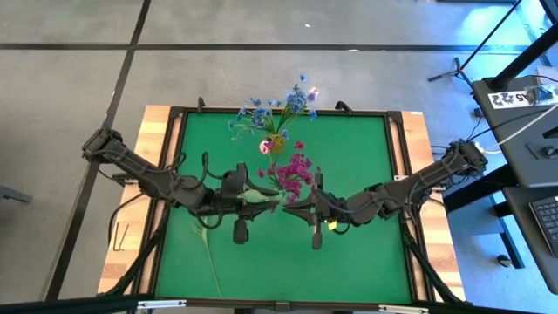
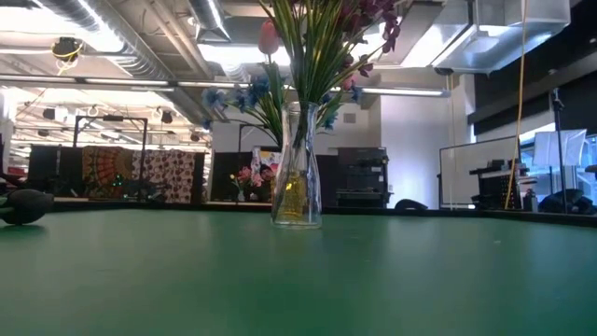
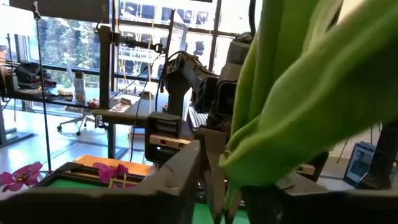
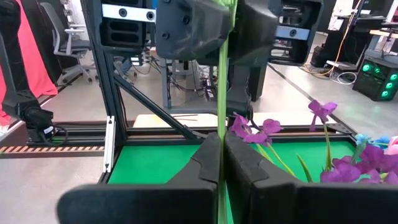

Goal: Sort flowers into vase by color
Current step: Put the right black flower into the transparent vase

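Note:
A clear glass vase (image 2: 297,173) stands near the table's middle (image 1: 277,145). A yellow vase behind it holds blue clusters (image 1: 288,109); the clear one holds a pink tulip bud (image 2: 269,37) and magenta clusters (image 1: 294,174). My left gripper (image 1: 266,205) and my right gripper (image 1: 294,209) meet nose to nose above the table's middle, near the vase. The left is closing and the right is shut on one green stem with pale leaves (image 1: 253,199). Its flower head does not show. Another thin stem (image 1: 209,257) lies flat on the mat at the near left. My left gripper is closing on the leafy stem (image 3: 227,199) with its two fingers, coming level from the table's left. The large green leaves (image 3: 298,93) hide the place of contact. The stem is lifted clear of the mat. My right gripper pinches the same stem (image 4: 222,127) between its two fingers (image 4: 249,168), coming level from the table's right. The stem runs straight on from its fingertips to the left gripper (image 4: 227,25), along the fingers, clear of the mat.
The green mat (image 1: 349,253) lies inside a black frame (image 1: 397,174) on a wooden table. A dark rounded thing (image 2: 23,205) lies on the mat at the left. There is free mat on the near right.

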Motion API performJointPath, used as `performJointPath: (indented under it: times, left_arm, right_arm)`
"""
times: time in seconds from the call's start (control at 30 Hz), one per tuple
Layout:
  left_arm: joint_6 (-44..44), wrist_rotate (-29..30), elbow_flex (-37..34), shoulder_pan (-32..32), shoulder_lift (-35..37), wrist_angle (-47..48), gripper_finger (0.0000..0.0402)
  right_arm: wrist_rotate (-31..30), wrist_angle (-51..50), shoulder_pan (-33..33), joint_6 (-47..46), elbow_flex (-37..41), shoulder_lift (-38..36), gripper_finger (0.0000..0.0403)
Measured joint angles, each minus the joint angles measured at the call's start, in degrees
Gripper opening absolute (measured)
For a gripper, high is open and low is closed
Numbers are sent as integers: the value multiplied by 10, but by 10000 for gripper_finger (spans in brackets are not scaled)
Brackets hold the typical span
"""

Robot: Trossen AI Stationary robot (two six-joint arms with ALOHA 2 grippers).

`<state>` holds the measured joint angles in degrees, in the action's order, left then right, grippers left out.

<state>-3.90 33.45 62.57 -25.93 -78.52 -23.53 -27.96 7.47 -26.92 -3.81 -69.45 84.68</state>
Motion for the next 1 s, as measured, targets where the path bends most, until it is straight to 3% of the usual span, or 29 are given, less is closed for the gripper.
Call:
performJointPath:
  times: [0.2, 0.57, 1.0]
  left_arm:
    - [0, 2, 0, 0, 0, 7, 13]
    - [2, 24, 0, -9, 2, 17, 2]
    - [47, 97, 0, -54, 25, 22, 1]
  right_arm:
    - [-9, 0, 0, 2, 0, 3, 9]
    - [-31, -2, 0, 3, 0, 3, 29]
    - [-25, -49, -2, 0, 0, -36, 192]
